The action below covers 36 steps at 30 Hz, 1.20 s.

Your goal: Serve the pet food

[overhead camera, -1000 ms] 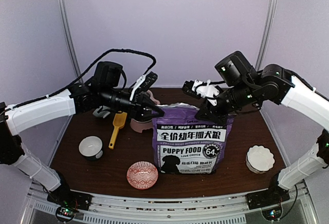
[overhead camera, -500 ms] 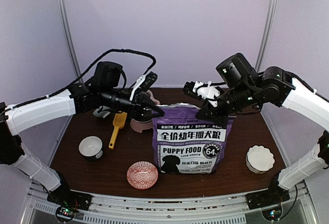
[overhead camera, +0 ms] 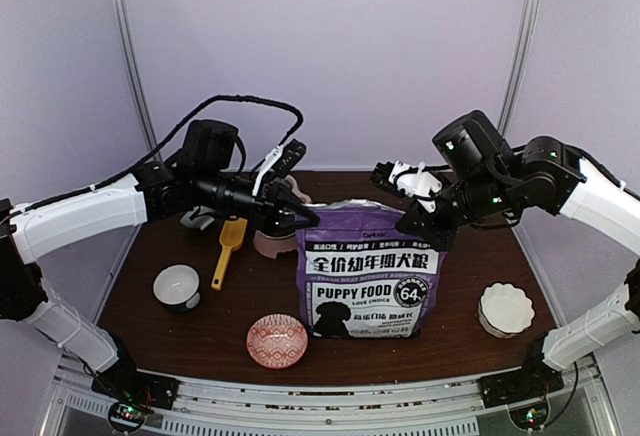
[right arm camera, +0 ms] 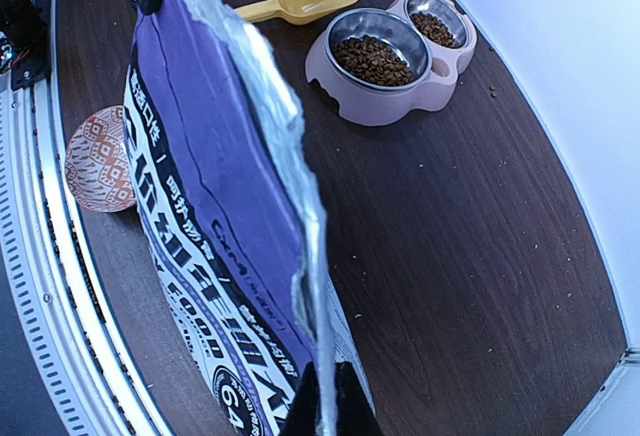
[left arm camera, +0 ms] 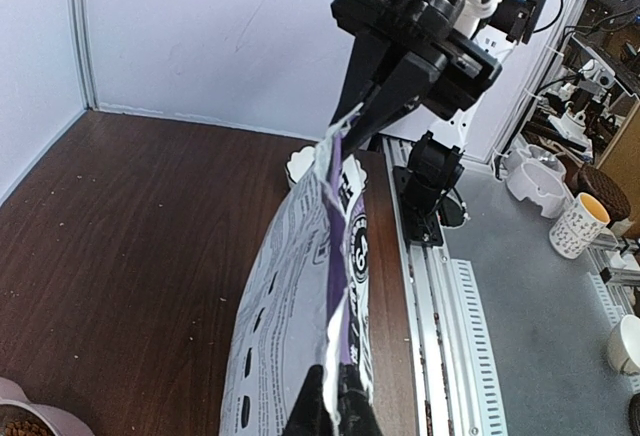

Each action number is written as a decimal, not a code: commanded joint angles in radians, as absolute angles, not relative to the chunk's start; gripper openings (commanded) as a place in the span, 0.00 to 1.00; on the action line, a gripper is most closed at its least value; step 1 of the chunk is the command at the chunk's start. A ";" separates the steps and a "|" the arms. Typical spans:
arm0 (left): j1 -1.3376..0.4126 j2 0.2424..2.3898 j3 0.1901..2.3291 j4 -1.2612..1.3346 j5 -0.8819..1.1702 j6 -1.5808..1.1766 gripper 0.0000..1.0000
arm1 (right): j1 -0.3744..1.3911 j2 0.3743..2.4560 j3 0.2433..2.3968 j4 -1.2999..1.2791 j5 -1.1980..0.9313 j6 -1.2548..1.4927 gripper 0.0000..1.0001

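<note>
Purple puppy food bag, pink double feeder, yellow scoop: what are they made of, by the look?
Purple puppy food bag: likely glossy printed plastic film with a foil lining; the open top edge shows silver and holds creases.
Pink double feeder: probably smooth moulded plastic, with two mirror-bright bowl inserts that look like steel.
Yellow scoop: likely one-piece plastic, going by the uniform colour and soft sheen.

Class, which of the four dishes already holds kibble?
The pink double feeder behind the purple bag: its steel cups hold kibble; the red dish, scalloped bowl and round white bowl look empty.
</note>
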<state>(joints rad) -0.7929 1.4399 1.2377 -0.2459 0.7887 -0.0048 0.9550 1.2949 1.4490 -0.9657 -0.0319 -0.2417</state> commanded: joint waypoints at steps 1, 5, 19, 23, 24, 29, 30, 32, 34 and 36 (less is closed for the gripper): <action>-0.783 1.419 1.235 -0.232 0.810 0.003 0.00 | 0.935 1.278 1.434 -0.993 0.034 -0.231 0.00; -0.781 1.419 1.235 -0.232 0.810 0.003 0.00 | 0.934 1.272 1.431 -0.993 0.049 -0.225 0.00; -0.779 1.414 1.235 -0.230 0.811 0.003 0.00 | 0.918 1.214 1.374 -0.995 0.098 -0.186 0.07; -0.779 1.415 1.235 -0.230 0.811 0.003 0.00 | 0.916 1.208 1.365 -0.985 0.094 -0.184 0.00; -0.779 1.415 1.235 -0.230 0.811 0.002 0.00 | 0.916 1.205 1.361 -0.981 0.094 -0.182 0.00; -0.778 1.414 1.235 -0.230 0.811 0.002 0.00 | 0.909 1.179 1.336 -0.958 0.114 -0.170 0.01; -0.778 1.415 1.235 -0.230 0.811 0.001 0.00 | 0.907 1.173 1.330 -0.956 0.115 -0.167 0.06; -0.778 1.416 1.235 -0.230 0.811 0.002 0.00 | 0.901 1.159 1.319 -0.948 0.118 -0.160 0.19; -0.778 1.415 1.235 -0.230 0.810 0.002 0.00 | 0.888 1.140 1.302 -0.933 0.117 -0.151 0.26; -0.778 1.416 1.235 -0.231 0.808 0.001 0.00 | 0.863 1.122 1.278 -0.920 0.102 -0.131 0.35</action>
<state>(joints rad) -0.7910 1.4399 1.2358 -0.2398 0.7887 -0.0048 0.9115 1.1683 1.3201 -0.9085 0.0322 -0.1715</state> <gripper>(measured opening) 0.021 0.289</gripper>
